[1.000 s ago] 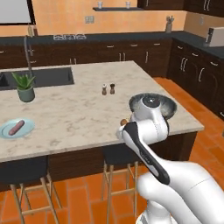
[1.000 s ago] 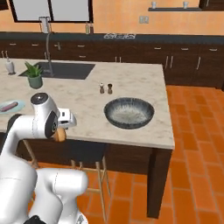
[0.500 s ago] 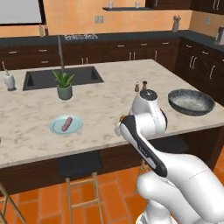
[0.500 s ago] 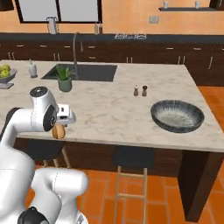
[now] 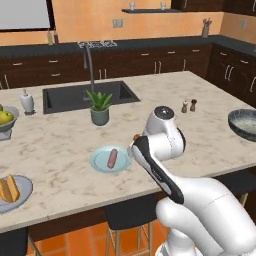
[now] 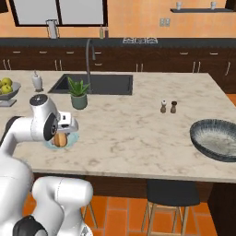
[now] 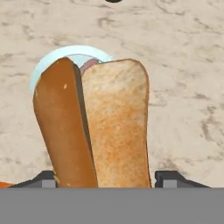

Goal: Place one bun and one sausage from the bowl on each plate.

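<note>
My gripper [image 7: 107, 180] is shut on a split brown bun [image 7: 100, 127], which stands upright between its fingertips [image 7: 168, 179]. Just beyond the bun lies the pale blue plate [image 7: 49, 61] with a sausage [image 7: 89, 65] on it. From the right base view the gripper [image 6: 61, 136] holds the bun [image 6: 57, 141] just over that plate [image 6: 73, 137]. The left base view gives the plate [image 5: 100, 165] and sausage [image 5: 112, 158] left of my wrist. A grey plate [image 5: 22, 196] at the far left carries a bun [image 5: 9, 188]. The dark bowl [image 6: 215, 138] sits at the island's right end.
A potted plant [image 5: 100, 107] stands behind the blue plate, in front of the sink [image 5: 85, 95] and its faucet [image 5: 89, 60]. A soap dispenser [image 5: 26, 101] and a fruit bowl [image 5: 5, 120] sit far left. Salt and pepper shakers [image 6: 168, 107] stand mid-island. Stools are tucked below the front edge.
The base has driven left along the island, so both base views have shifted. The blue plate now lies beside the hand. The bun stays in the gripper.
</note>
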